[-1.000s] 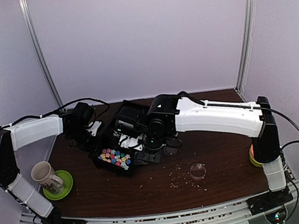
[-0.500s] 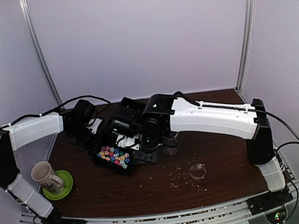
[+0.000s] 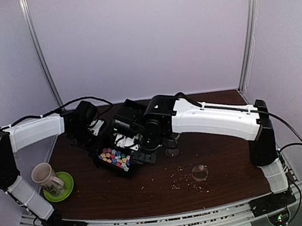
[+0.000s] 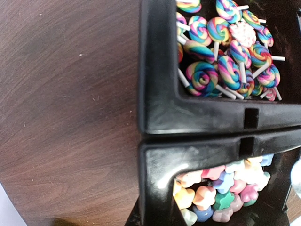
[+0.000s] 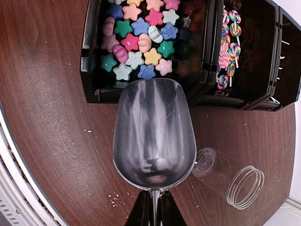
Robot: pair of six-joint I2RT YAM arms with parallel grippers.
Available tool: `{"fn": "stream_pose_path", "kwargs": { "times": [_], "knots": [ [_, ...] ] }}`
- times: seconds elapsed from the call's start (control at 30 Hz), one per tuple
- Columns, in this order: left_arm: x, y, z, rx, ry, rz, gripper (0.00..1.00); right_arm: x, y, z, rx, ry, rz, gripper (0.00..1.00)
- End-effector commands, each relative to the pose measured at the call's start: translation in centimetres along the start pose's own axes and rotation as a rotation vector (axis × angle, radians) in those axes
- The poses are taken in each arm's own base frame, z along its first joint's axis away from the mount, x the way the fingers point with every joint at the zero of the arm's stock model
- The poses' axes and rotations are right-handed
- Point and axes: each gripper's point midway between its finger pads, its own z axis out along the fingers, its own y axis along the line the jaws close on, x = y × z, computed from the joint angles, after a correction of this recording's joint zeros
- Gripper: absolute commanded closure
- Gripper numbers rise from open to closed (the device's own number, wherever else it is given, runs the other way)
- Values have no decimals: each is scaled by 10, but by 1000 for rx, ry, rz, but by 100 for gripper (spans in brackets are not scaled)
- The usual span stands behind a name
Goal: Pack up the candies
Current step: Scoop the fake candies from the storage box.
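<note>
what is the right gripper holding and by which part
The right gripper holds a metal scoop by its thin handle, with the empty bowl pointing toward the star candies.

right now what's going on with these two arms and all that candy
The right gripper is clamped on the handle of a metal scoop, empty and poised at the edge of the black bin of star candies. The left gripper is clamped on the wall of the same bin. A clear jar stands upright beside the bins, seemingly empty.

Multicoloured star candies (image 5: 141,42) heaped in black bin (image 5: 89,52) — swirl lollipops (image 4: 221,52) in neighbouring bin (image 4: 197,113).
</note>
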Motion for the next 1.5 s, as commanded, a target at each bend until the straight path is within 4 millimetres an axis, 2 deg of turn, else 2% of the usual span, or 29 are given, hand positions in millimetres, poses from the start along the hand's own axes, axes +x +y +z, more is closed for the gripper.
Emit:
{"fn": "stream_pose_path", "kwargs": {
  "times": [0.0, 0.47, 0.77, 0.93, 1.03, 1.17, 1.47],
  "knots": [
    [-73, -15, -48, 65, -307, -2, 100, -3, -4, 7, 10, 3, 18, 100],
    [-77, -25, -63, 73, -392, 29, 100, -7, 6, 43, 5, 69, -12, 100],
    [-83, -36, -81, 145, -508, 35, 100, -5, 30, 88, -70, 101, 9, 100],
    [-82, -41, -85, 186, -539, 39, 100, -11, 41, 107, -118, 40, 55, 100],
    [-82, -42, -89, 213, -569, 22, 100, -17, 48, 113, -158, -12, 87, 100],
    [-82, -32, -89, 197, -576, -12, 100, -20, 49, 115, -164, -54, 112, 100],
    [-83, -29, -85, 249, -577, -52, 100, -15, 52, 130, -146, -123, 119, 100]
  ]
}}
